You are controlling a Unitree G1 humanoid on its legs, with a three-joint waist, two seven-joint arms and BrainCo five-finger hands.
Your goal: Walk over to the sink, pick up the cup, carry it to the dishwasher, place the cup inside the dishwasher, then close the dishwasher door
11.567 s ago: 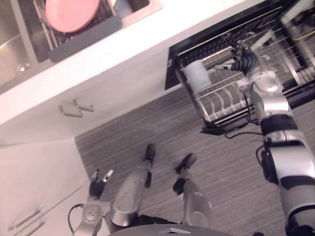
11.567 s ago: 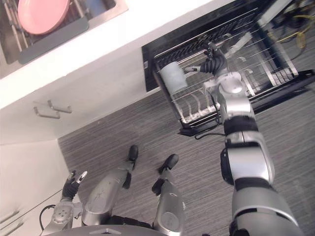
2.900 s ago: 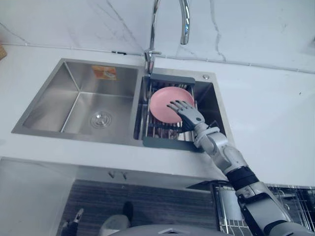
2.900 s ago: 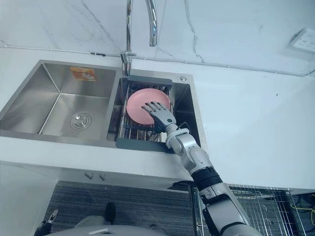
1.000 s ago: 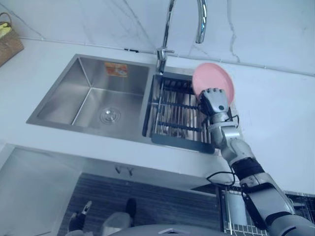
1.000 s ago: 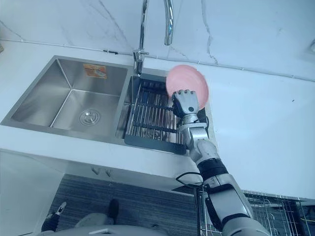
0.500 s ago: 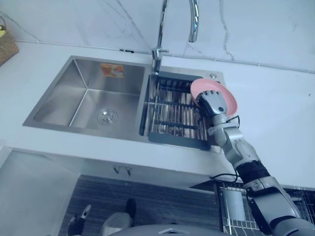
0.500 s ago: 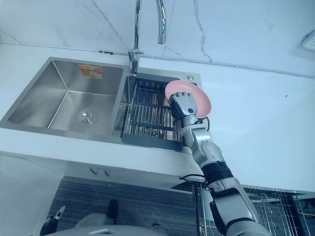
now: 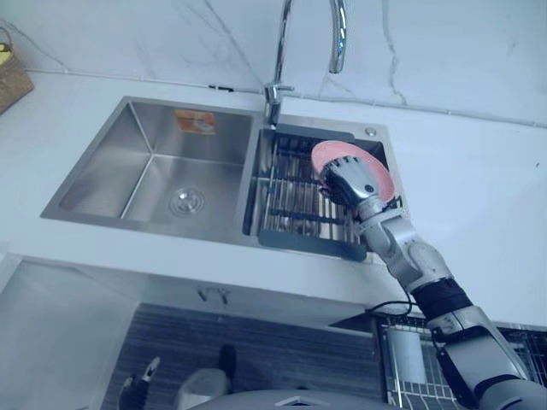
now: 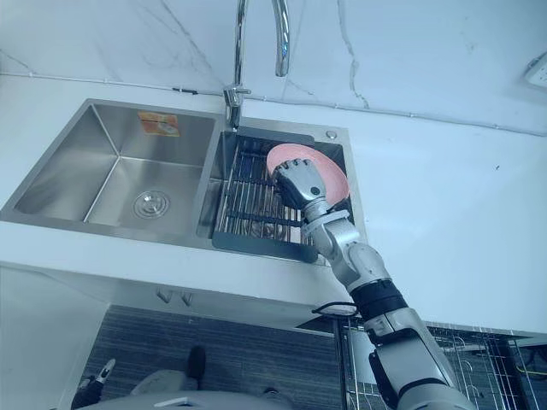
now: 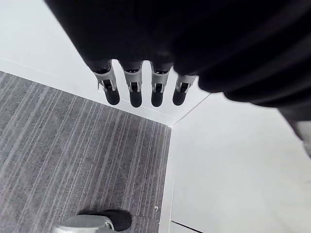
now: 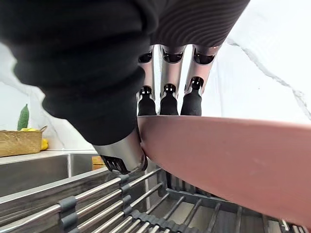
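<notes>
Pink plate (image 10: 335, 180) — lower now, over sink rack (image 9: 295, 202)

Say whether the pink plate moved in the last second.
Yes: held by the right hand, the pink plate came left, from beside the rack to over it.

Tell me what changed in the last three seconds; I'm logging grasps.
The right hand took hold of the pink plate, lifted it off the sink rack, then lowered it back over the rack. The left hand stayed hanging low, open.
</notes>
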